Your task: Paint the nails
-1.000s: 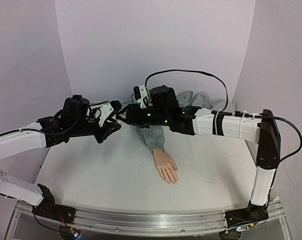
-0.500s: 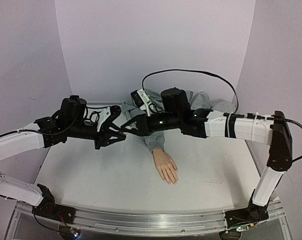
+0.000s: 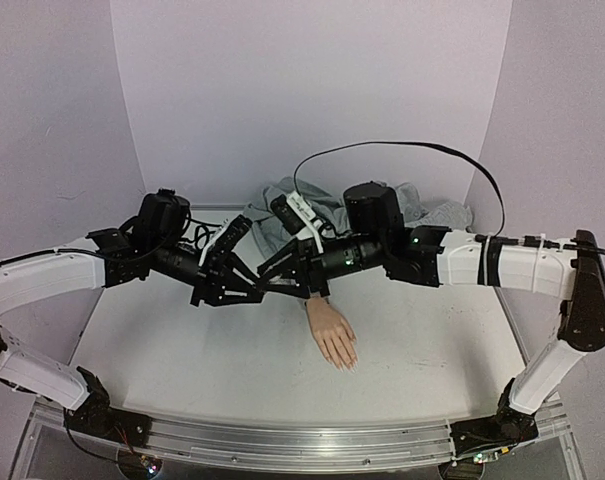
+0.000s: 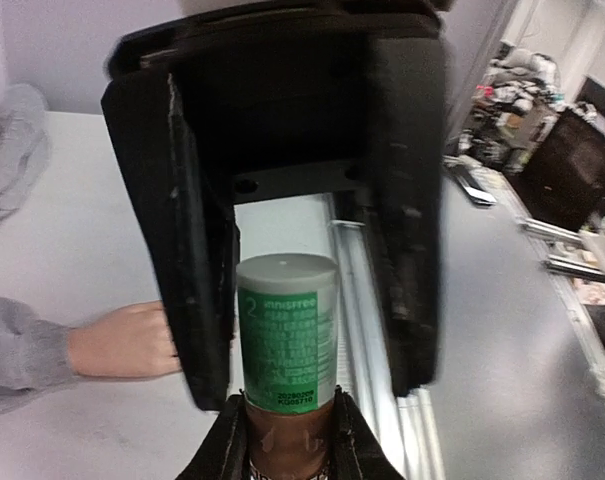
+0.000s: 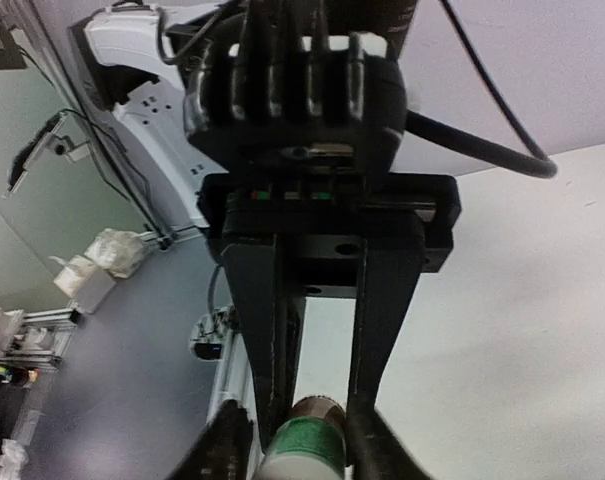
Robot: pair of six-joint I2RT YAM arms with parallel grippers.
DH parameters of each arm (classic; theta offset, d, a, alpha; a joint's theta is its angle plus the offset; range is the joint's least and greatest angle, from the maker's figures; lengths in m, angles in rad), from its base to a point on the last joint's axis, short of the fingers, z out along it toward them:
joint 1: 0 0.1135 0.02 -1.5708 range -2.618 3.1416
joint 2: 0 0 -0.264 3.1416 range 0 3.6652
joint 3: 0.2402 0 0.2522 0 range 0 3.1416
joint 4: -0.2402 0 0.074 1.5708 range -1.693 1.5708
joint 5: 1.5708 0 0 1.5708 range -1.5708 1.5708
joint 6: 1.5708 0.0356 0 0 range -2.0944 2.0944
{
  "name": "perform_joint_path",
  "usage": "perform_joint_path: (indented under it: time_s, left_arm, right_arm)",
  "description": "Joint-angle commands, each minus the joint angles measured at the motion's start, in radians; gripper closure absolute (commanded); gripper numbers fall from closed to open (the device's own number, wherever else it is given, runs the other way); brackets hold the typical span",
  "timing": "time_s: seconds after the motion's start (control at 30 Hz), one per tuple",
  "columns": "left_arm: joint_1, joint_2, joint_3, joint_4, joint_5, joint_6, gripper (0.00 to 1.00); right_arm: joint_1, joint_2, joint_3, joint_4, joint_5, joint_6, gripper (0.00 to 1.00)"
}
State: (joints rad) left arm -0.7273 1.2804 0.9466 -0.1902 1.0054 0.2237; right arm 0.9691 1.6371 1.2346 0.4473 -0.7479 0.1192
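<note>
My left claw (image 3: 254,293) is clamped on the brown cap end of a small whitish bottle with a green label (image 4: 287,340), held above the white worktop (image 3: 182,350). My right claw (image 3: 282,283) faces it, jaws parted around the bottle's body, 1 finger against it, the other clear. The pale glossy nails (image 3: 348,365) tip the flesh-coloured mannequin hand (image 3: 330,330) lying on the worktop near both claws.

Top camera high, looks down on table (image 3: 182,360); wrist cameras close, facing, share bottle (image 4: 287,330).
</note>
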Motion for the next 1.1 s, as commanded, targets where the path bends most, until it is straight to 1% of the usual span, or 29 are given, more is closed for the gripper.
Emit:
perform_joint_path:
  time_s: [0.0,0.03,0.07,0.13,0.17,0.2,0.27,0.37,0.47,0.5,0.63,0.67,0.8,0.97,1.07]
  left_arm:
    - [-0.002,-0.069,0.005,0.073,-0.468,0.079,1.0]
    - [-0.003,-0.079,0.001,0.071,-0.604,0.087,1.0]
    - [-0.003,-0.088,-0.004,0.071,-0.688,0.094,1.0]
    - [-0.004,-0.107,-0.009,0.071,-0.799,0.108,1.0]
    - [-0.005,-0.112,-0.01,0.071,-0.841,0.109,1.0]
    - [-0.006,-0.117,-0.013,0.069,-0.868,0.11,1.0]
    - [-0.01,-0.122,-0.015,0.067,-0.903,0.116,1.0]
    - [-0.018,-0.123,-0.015,0.063,-0.921,0.124,1.0]
    - [-0.023,-0.119,-0.011,0.056,-0.937,0.124,1.0]
    - [-0.025,-0.119,-0.01,0.053,-0.943,0.124,1.0]
    - [-0.031,-0.123,-0.011,0.047,-0.952,0.131,1.0]
    - [-0.033,-0.126,-0.012,0.046,-0.953,0.133,1.0]
    - [-0.036,-0.134,-0.012,0.044,-0.95,0.133,1.0]
    - [-0.04,-0.143,-0.012,0.041,-0.939,0.134,1.0]
    - [-0.04,-0.149,-0.015,0.041,-0.914,0.133,1.0]
  right_arm:
    - [0.007,-0.068,-0.002,0.041,0.288,0.045,0.37]
    - [0.007,-0.069,-0.005,0.038,0.36,0.064,0.31]
    - [0.006,-0.069,-0.009,0.035,0.42,0.085,0.24]
    - [0.005,-0.059,-0.007,0.027,0.529,0.145,0.12]
    - [0.006,-0.047,0.002,0.025,0.557,0.187,0.09]
    - [0.006,-0.03,0.017,0.021,0.569,0.227,0.08]
    - [0.006,0.009,0.061,0.015,0.543,0.299,0.07]
    - [0.007,0.086,0.157,0.015,0.493,0.404,0.07]
    - [0.006,0.141,0.236,0.014,0.485,0.47,0.08]
    - [0.006,0.156,0.254,0.016,0.491,0.493,0.1]
    - [0.006,0.214,0.325,0.014,0.499,0.552,0.23]
    - [0.005,0.228,0.338,0.014,0.5,0.564,0.27]
    - [0.005,0.265,0.373,0.017,0.498,0.598,0.49]
    - [0.005,0.298,0.406,0.024,0.459,0.621,0.63]
    - [0.005,0.29,0.39,0.03,0.466,0.61,0.72]
